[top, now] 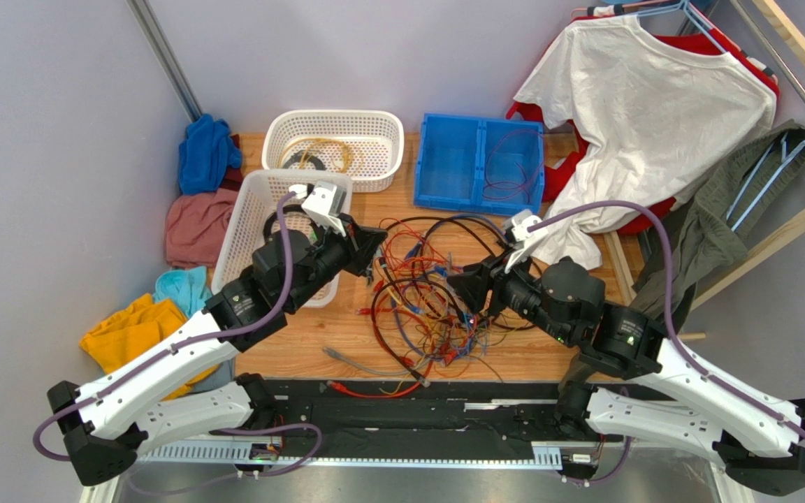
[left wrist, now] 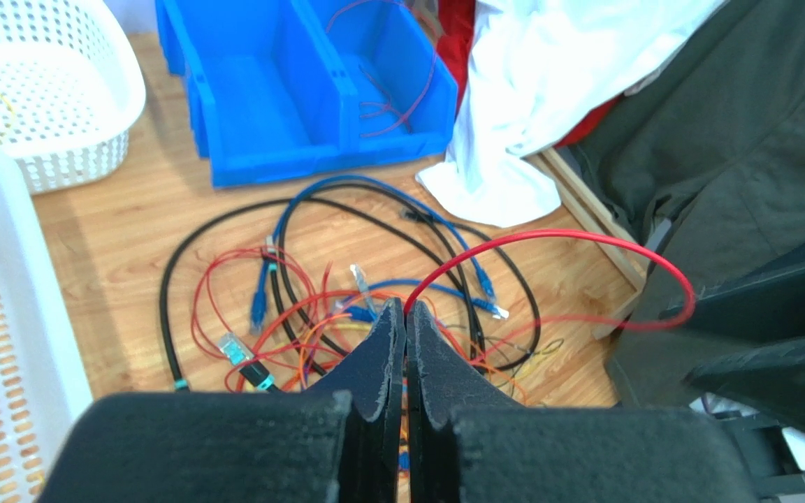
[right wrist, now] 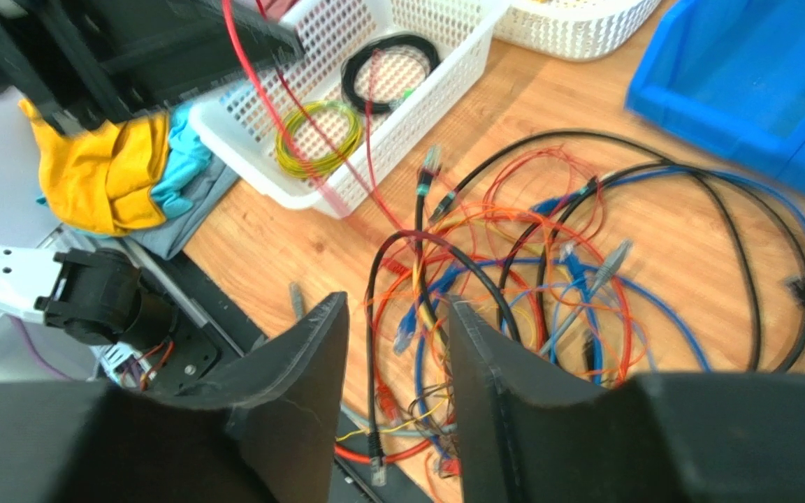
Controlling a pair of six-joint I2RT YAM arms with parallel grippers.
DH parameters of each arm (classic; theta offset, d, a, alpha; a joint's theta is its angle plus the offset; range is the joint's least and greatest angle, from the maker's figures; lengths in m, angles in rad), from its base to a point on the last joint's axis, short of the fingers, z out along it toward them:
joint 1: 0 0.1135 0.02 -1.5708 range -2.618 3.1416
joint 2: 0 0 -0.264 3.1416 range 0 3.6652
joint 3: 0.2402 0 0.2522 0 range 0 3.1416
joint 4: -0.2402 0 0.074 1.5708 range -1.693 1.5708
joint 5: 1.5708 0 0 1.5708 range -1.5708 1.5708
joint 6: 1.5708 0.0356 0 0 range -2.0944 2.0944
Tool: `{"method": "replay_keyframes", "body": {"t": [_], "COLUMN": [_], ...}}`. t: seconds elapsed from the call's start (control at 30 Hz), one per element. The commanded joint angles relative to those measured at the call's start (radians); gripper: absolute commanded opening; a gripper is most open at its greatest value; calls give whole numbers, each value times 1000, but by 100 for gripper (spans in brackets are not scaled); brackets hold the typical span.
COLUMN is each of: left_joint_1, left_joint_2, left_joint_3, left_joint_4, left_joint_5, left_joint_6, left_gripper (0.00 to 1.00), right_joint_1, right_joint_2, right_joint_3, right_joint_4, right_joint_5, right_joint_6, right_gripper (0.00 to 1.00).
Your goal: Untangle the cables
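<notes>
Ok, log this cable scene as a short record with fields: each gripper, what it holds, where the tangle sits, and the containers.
left gripper: shut on red wire
red wire: arcs up from the closed fingers and loops away
right gripper: open, nothing between the fingers, above the tangle
cables: tangled heap on wooden table, between the arms
containers: blue bin, far white basket, near white basket

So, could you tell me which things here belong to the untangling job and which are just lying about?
Job: cable tangle; red cable, pinched in the left tool; right tool, open.
Lying about: white baskets; blue bin; neat coils; white T-shirt; coloured cloths.
</notes>
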Motion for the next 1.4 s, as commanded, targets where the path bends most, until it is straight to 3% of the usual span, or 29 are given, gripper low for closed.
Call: {"method": "replay_keyframes", "body": {"t": [0.0, 0.17, 0.37, 0.7, 0.97, 1.03, 1.07, 1.1, 1.17, 1.23, 1.33, 1.37], "left_joint_1": [3, 3, 3, 2, 0, 0, 0, 0, 0, 0, 0, 0], "left_joint_2": [-8, 12, 64, 87, 84, 81, 80, 74, 64, 45, 5, -8], "left_joint_3": [103, 223, 359, 384, 387, 389, 387, 386, 370, 353, 291, 248], "left_joint_4": [-33, -68, -128, -137, -148, -153, -157, -159, -165, -173, -185, -188], "left_joint_5": [-3, 8, 43, 68, 76, 77, 74, 73, 66, 42, -48, -74], "left_joint_6": [53, 70, 78, 55, 50, 53, 55, 56, 60, 64, 55, 41], "left_gripper": [0, 0, 0, 0, 0, 0, 0, 0, 0, 0, 37, 60], "right_joint_1": [6, 6, 7, 7, 6, 4, 4, 3, 0, 1, 1, 1], "right_joint_2": [21, 35, 104, 318, 481, 506, 527, 535, 529, 482, 365, 336], "right_joint_3": [-57, -198, -247, -255, -175, -154, -146, -140, -134, -129, -94, -72], "right_joint_4": [89, 288, 495, 784, 854, 865, 868, 870, 870, 832, 708, 669], "right_joint_5": [-82, -147, -164, 47, 102, 126, 137, 148, 157, 175, 198, 198], "right_joint_6": [20, 38, 3, -72, -112, -115, -117, -117, -121, -118, -120, -127], "right_gripper": [48, 50, 54, 55, 53, 47, 39, 19, 0, 0, 0, 0]}}
